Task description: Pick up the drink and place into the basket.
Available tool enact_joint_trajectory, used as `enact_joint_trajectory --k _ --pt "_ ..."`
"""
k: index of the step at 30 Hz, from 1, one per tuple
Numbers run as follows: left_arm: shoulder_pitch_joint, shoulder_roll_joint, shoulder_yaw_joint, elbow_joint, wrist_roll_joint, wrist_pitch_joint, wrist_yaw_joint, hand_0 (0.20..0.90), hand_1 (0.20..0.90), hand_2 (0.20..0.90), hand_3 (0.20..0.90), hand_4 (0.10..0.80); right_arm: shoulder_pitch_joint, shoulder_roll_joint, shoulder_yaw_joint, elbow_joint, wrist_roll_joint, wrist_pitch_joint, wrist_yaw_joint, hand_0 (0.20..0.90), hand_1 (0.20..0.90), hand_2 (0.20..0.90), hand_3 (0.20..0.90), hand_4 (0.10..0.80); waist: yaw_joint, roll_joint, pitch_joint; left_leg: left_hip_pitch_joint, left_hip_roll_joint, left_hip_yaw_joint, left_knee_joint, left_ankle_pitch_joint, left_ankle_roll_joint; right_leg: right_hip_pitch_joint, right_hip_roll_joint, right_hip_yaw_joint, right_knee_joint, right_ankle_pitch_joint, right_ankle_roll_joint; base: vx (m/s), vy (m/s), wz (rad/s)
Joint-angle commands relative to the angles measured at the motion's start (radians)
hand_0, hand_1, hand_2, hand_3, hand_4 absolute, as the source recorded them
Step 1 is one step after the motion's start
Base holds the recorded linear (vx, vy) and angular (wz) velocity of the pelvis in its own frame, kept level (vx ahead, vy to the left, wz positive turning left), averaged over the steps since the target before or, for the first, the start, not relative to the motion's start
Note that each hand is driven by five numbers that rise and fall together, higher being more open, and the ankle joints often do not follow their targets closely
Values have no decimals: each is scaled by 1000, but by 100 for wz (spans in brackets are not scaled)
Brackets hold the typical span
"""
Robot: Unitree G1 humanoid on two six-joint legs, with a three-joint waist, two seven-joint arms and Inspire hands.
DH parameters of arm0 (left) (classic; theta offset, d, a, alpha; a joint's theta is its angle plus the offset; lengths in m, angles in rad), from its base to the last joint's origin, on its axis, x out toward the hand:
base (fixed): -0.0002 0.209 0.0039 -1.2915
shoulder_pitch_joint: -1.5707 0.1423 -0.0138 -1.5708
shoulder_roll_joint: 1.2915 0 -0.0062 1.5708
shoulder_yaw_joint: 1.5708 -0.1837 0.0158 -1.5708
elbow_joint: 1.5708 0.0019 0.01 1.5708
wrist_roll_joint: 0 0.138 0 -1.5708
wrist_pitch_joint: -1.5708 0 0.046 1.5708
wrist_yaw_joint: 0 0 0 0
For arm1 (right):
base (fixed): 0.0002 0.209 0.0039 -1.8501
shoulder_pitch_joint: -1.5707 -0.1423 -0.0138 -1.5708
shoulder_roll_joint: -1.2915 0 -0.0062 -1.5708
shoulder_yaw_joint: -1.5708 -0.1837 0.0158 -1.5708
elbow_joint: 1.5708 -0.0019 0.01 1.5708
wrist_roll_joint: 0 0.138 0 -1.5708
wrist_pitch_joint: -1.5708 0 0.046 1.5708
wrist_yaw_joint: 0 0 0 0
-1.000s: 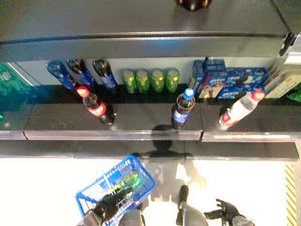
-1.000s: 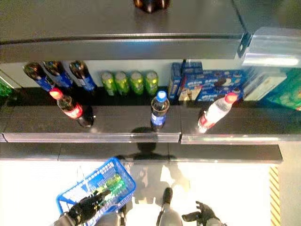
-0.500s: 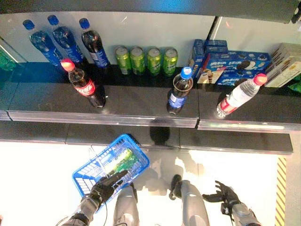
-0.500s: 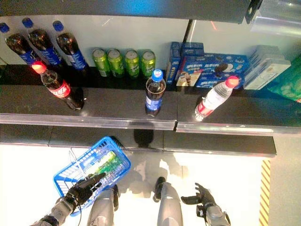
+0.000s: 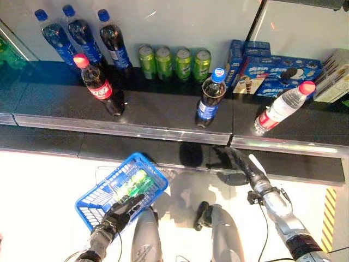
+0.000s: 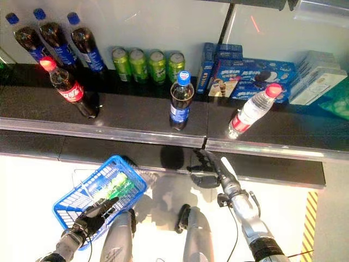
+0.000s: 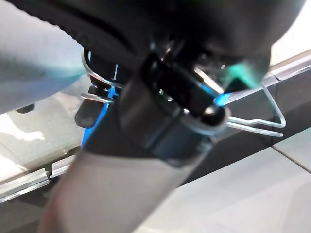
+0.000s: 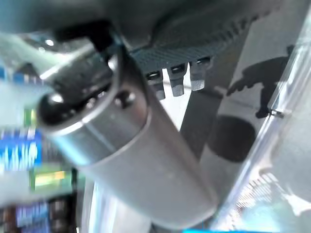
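Note:
A dark drink bottle with a blue cap (image 5: 209, 98) stands upright at the front of the black shelf (image 5: 152, 112). My right hand (image 5: 237, 161) is open and empty, raised to the shelf's front edge just below and right of that bottle, apart from it. My left hand (image 5: 117, 213) is shut on the thin wire handles (image 7: 262, 121) of the blue basket (image 5: 90, 199), which hangs low at the left. A green drink (image 5: 131, 183) lies inside the basket.
A red-capped cola bottle (image 5: 98, 85) and a red-capped water bottle (image 5: 283, 107) stand at the shelf front. Blue-capped bottles (image 5: 82, 38), green cans (image 5: 174, 63) and blue biscuit boxes (image 5: 272, 73) line the back. Striped tape (image 5: 330, 218) marks the floor at the right.
My right hand has reached forward from near my body to the shelf's front edge below the blue-capped bottle. The blue basket still hangs at the lower left.

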Motion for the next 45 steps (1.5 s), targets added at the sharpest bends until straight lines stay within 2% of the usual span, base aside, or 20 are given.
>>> enact_joint_trajectory --k 1,9,13,25,45 --pt "106 1 -86 -72 -20 -16 -97 300 300 300 200 100 -39 -56 -5 -171 3 -129 16 900 900 900 900 800 10 -9 -44 -30 -11 -3 -18 128 67 44 -17 85 -51 105 109 33 8 1" --pt "109 3 -107 -59 -10 -21 -110 300 300 300 200 100 -94 -130 -29 -308 46 -153 -12 900 900 900 900 800 9 -5 -32 -18 2 2 -16 143 59 57 -22 77 -50 108 112 41 -2 11" --pt "112 9 -103 -49 1 -12 -117 300 300 300 200 100 -117 -156 -51 -337 69 -136 -10 900 900 900 900 800 7 -3 -29 -9 3 2 -10 146 56 64 -24 77 -48 108 111 76 1 5" --pt "116 7 -113 -50 33 7 -115 300 300 300 200 100 -159 -176 -98 -350 117 -111 -95 900 900 900 900 800 5 3 -20 -2 -7 -5 3 165 55 84 -20 76 -53 116 103 68 0 6" --pt "145 -4 -116 -59 87 45 -96 300 300 300 200 100 -167 -85 -159 -257 290 16 -200 900 900 900 900 800 14 13 -24 27 -18 -4 17 206 57 135 -19 63 -58 121 86 70 0 1"
